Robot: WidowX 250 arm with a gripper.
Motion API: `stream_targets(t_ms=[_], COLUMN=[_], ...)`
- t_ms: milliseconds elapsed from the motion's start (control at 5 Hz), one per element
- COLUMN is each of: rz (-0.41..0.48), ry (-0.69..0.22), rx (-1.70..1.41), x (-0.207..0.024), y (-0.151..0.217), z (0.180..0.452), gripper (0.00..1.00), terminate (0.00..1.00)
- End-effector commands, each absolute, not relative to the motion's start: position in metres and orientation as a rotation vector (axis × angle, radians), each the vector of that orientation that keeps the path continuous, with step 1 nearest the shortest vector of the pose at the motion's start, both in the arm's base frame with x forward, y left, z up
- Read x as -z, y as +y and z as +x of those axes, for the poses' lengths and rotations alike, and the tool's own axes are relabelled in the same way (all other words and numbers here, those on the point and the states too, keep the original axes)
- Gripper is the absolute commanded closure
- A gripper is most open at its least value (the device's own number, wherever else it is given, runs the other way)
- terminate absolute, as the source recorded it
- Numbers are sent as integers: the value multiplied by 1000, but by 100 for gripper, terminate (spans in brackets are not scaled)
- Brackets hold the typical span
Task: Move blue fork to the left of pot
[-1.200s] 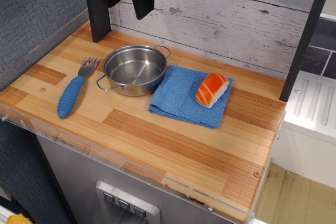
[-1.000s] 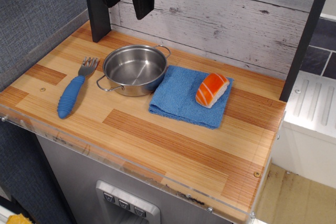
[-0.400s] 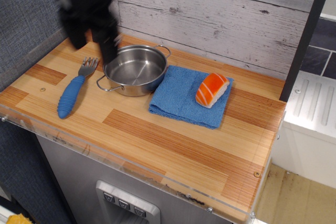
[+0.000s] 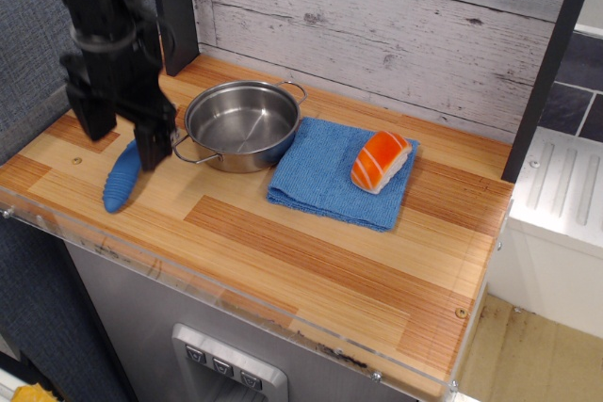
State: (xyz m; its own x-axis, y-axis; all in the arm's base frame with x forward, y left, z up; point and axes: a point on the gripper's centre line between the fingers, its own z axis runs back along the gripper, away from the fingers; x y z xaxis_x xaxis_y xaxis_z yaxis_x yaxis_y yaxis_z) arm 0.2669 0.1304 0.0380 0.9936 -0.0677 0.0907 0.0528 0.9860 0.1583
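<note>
A wooden surface (image 4: 311,261) is standing against a whitewashed plank wall (image 4: 396,25). The end effector (image 4: 122,143), fingers spread wide, is hanging over the blue fork (image 4: 121,181), which is lying left of the pot (image 4: 242,125). One blue cloth (image 4: 330,176) is carrying one salmon sushi piece (image 4: 381,161).

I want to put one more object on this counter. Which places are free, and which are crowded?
Free: the wide wooden strip along the front edge of the counter, before the blue cloth, and the right end past the cloth. Crowded: the left end, where the gripper hangs over the blue fork beside the pot. The salmon sushi occupies the cloth.
</note>
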Motion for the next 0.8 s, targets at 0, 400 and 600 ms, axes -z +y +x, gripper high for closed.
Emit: stream_targets(t_ms=[0,400,600], rz=[177,179,177], ry=[-56,-23,-64], rx=[12,30,13], x=[-22,-14,-33], y=[151,145,146], z=[277,279,280], gripper=[0,100,100], terminate=[0,0,0])
